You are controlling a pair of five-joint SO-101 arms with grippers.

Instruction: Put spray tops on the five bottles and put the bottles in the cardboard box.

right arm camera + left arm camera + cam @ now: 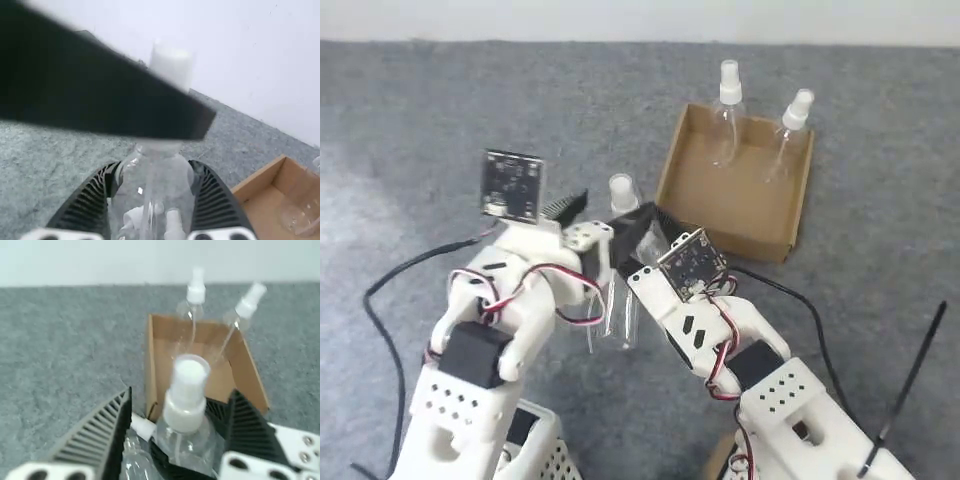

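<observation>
Clear bottle point(181, 437) stands upright between the two arms, just beside the box point(725, 232). Its long axis is vertical, with the white spray top point(623, 190) pointing up. Right claw point(154, 172) is clamped on the body, one ridged jaw on each side. Left claw point(181, 394) is spread wide around the neck, both jaws apart from it. Two capped bottles point(728, 120) stand at the box's far side.
</observation>
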